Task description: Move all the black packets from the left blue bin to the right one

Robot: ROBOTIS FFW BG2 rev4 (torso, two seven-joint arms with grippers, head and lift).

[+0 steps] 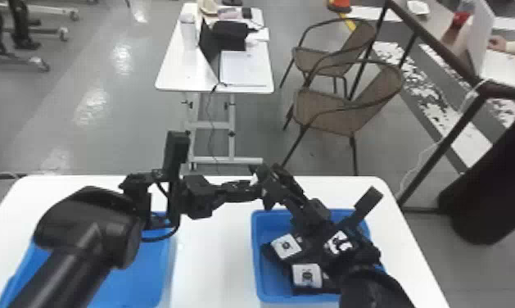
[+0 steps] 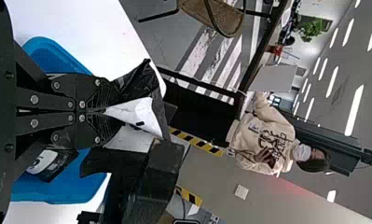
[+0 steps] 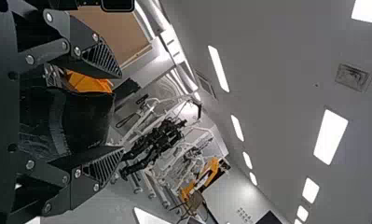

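- Head view: the left gripper (image 1: 255, 190) and right gripper (image 1: 268, 183) meet above the table (image 1: 211, 254), near the far edge of the right bin (image 1: 268, 283). The left bin (image 1: 139, 276) lies under the left arm. Crowded fingers could knock or snag if either arm swings early.
- Same view: labelled black packets (image 1: 285, 246) (image 1: 306, 275) lie in the right bin beneath the right arm. A low sweep of that arm might drag or flip them.
- Left wrist view: the left fingers are closed at their tips on a crumpled packet (image 2: 138, 114) — a narrow pinch, I'd judge. A tug off to one side could twist it loose, and a drop outside the bin is possible.
- Right wrist view: the right fingers are spread wide, with black wrapping between them and a gap on one side. It looks like a handover, not a shared grip. Should the left let go before the right closes — or the right catch just a fold — the packet may slip. If both pull together, the wrapping could tear.
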